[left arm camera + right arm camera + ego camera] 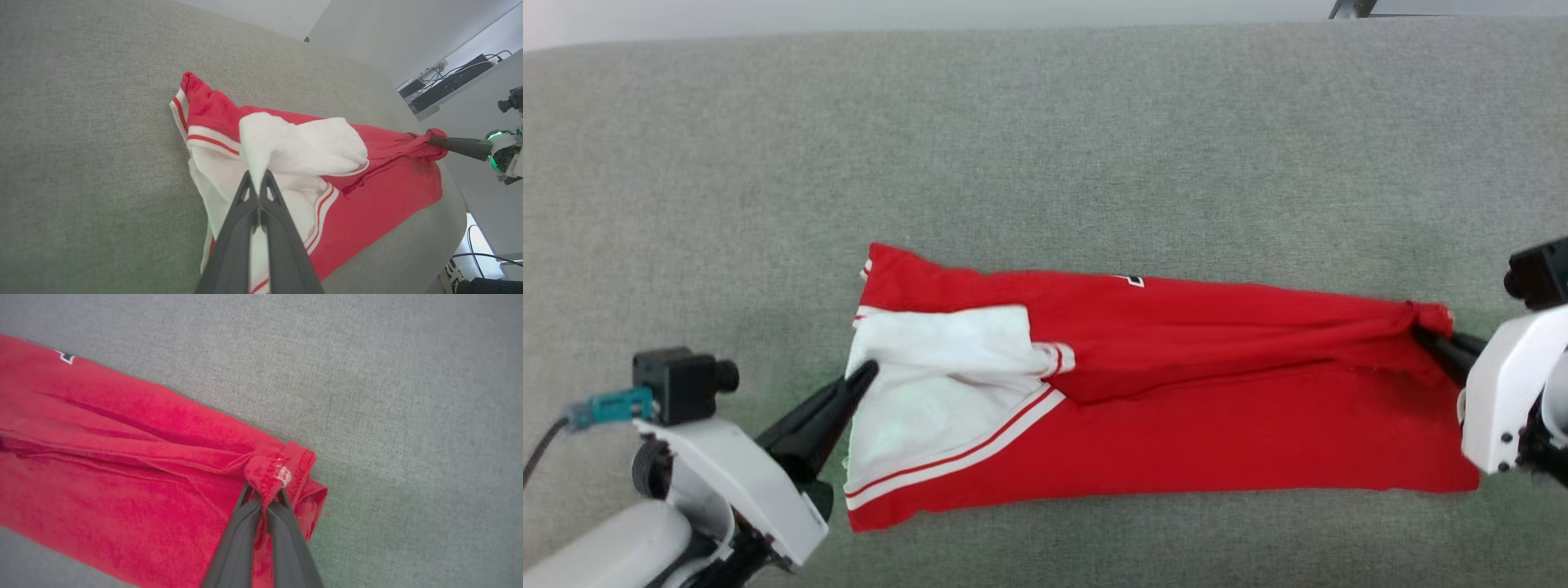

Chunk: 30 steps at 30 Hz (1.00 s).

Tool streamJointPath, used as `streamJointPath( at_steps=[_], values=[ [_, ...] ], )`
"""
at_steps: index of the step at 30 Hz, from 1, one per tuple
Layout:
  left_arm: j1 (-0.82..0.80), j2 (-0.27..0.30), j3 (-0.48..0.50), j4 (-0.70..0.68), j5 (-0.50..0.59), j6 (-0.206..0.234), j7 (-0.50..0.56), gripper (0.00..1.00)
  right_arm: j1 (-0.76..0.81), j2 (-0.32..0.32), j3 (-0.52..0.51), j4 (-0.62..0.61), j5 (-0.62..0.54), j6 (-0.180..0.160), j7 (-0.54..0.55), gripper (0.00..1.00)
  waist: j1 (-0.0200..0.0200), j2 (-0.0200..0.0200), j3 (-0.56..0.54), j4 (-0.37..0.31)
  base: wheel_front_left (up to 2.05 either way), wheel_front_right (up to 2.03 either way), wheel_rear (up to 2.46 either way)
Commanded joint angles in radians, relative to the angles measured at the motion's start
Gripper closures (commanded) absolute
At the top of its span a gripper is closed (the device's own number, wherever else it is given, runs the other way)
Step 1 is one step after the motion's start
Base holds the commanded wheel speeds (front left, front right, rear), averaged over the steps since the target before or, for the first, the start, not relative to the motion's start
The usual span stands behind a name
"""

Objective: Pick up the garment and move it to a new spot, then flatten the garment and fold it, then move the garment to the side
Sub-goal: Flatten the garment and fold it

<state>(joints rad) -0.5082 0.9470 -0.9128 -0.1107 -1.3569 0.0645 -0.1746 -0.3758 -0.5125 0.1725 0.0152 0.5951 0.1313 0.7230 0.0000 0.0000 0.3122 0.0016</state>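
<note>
The limp, light red-and-white thin jersey (1176, 425) lay stretched across the grey fabric surface (1045, 147), left gripper (864, 374) pinching its white left edge, right gripper (1419, 333) its bunched red hem, likely slippery holds.

A robot test room, much like a lab, is shown. A wide table (1045, 122) is covered in plain grey cloth. A white robot arm (743, 490) with a small black camera (682, 382) is seen at the near left, ending in the left claw (870, 371). The right claw (1419, 331) is seen at the right. Bare pale walls (359, 36) are seen far off. Black boxes (449, 81) and tangled cables (496, 55) are kept on a ledge.
</note>
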Motion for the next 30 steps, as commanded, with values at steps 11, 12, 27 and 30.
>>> streamJointPath(
  at_steps=[11,12,27,30],
  values=[
    [0.025,-0.056,-0.022,0.066,0.005,0.019,-0.016,1.0,0.058,0.08,-0.052,-0.028,-0.063,-0.001,-0.001,1.0,0.0,0.0,0.015,-0.004,0.0,0.0,0.0],
    [0.02,-0.062,-0.022,0.083,0.01,0.023,-0.018,1.0,0.054,0.085,-0.054,-0.022,-0.065,-0.001,-0.005,1.0,0.0,0.0,0.016,-0.006,0.0,0.0,0.0],
    [0.027,-0.141,-0.001,0.218,0.024,0.018,-0.064,0.0,0.051,0.117,-0.068,0.031,-0.083,-0.001,-0.06,0.0,0.0,0.0,-0.018,-0.008,0.0,0.0,0.0],
    [0.05,-0.154,0.023,0.22,0.027,0.029,-0.078,0.0,0.068,0.119,-0.082,0.039,-0.074,-0.001,-0.055,0.0,0.0,0.0,-0.034,0.0,0.0,0.0,0.0]
  ],
)
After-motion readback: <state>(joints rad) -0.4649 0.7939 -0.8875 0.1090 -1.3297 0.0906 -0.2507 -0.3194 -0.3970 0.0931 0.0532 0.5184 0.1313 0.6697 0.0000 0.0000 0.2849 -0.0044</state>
